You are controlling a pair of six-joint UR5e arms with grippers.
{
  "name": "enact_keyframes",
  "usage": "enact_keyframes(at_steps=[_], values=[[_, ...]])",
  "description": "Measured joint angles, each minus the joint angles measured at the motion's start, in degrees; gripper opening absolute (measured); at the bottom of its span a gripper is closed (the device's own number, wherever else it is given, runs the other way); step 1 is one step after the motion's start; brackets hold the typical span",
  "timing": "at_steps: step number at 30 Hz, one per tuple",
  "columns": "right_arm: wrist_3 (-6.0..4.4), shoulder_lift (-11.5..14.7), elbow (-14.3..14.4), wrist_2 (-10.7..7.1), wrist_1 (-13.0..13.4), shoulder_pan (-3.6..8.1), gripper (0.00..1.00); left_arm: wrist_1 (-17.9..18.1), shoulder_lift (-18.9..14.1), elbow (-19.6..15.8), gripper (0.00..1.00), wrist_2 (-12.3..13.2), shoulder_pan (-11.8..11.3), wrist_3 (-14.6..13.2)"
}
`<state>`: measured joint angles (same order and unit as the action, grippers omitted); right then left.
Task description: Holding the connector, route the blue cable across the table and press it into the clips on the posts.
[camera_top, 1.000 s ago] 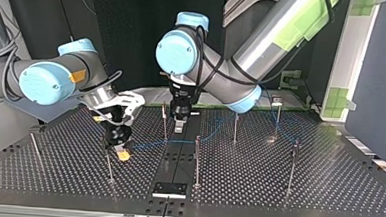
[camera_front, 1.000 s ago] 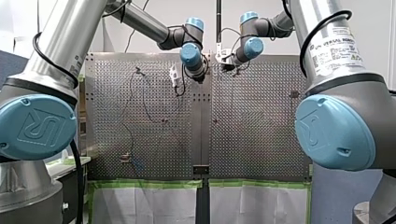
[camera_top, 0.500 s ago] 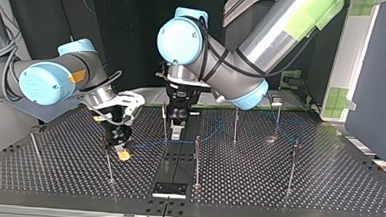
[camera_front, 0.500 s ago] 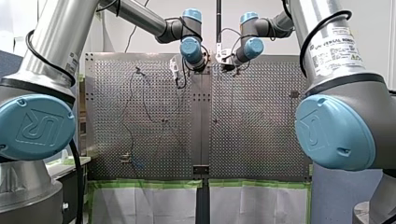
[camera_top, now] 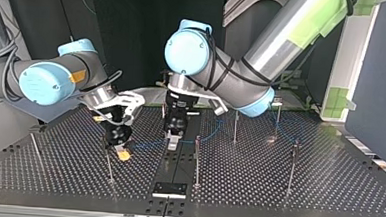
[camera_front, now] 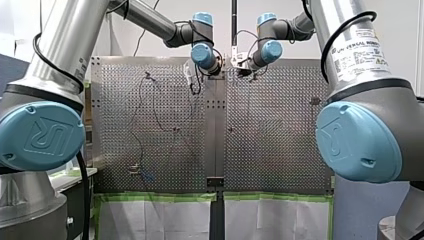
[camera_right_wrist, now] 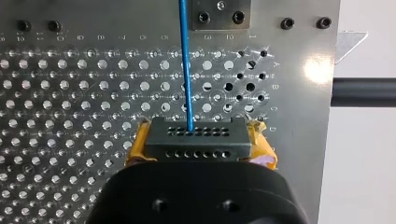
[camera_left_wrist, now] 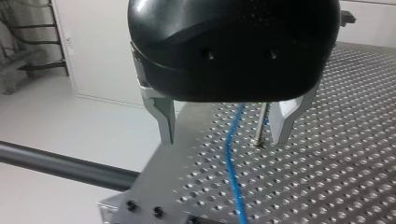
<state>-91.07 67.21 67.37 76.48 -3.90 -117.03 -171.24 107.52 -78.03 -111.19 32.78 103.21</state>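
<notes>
The blue cable (camera_right_wrist: 186, 60) runs straight out from a black connector (camera_right_wrist: 196, 135), and my right gripper (camera_right_wrist: 200, 151) is shut on that connector with its yellow pads (camera_right_wrist: 134, 150). In the top view my right gripper (camera_top: 122, 154) is low over the plate at the left. From it the cable (camera_top: 148, 145) trails right, past the posts. My left gripper (camera_left_wrist: 224, 128) hangs open above the cable (camera_left_wrist: 231, 158), which passes under the gap between its metal fingers. A thin post (camera_left_wrist: 261, 123) stands just inside one finger. In the top view my left gripper (camera_top: 172, 141) points down at the table's middle seam.
Several thin posts rise from the perforated table (camera_top: 277, 188): one ahead of my left gripper (camera_top: 197, 159), others further right (camera_top: 235, 127) (camera_top: 292, 166), one by my right gripper (camera_top: 109, 165). A small black bracket (camera_top: 169, 189) sits at the near edge.
My left gripper has moved nearer in the top view, along the middle seam and lower over the cable, still open. My right gripper and the connector have not moved.
</notes>
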Motion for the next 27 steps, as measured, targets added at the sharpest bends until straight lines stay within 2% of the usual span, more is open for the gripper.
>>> enact_keyframes(at_steps=[13, 19, 24, 25, 26, 27], values=[[0.0, 0.0, 0.0, -0.27, 0.0, 0.0, 0.0, -4.1, 6.4, 6.2, 1.0, 0.6, -1.2, -1.6], [0.0, 0.0, 0.0, -0.27, 0.0, 0.0, 0.0, -5.2, 7.3, 9.0, 1.0, -0.9, -1.1, -2.3], [0.0, 0.0, 0.0, -0.27, 0.0, 0.0, 0.0, -5.4, 7.3, 9.8, 1.0, -2.1, -0.8, -3.4], [0.0, 0.0, 0.0, -0.27, 0.0, 0.0, 0.0, -5.4, 7.3, 9.8, 0.97, -2.2, -0.7, -3.5], [0.0, 0.0, 0.0, -0.29, 0.0, 0.0, 0.0, -5.4, 7.3, 9.8, 0.87, -2.3, -0.7, -3.6], [0.0, 0.0, 0.0, -0.3, 0.0, 0.0, 0.0, -5.4, 7.3, 9.8, 0.87, -2.3, -0.6, -3.7]])
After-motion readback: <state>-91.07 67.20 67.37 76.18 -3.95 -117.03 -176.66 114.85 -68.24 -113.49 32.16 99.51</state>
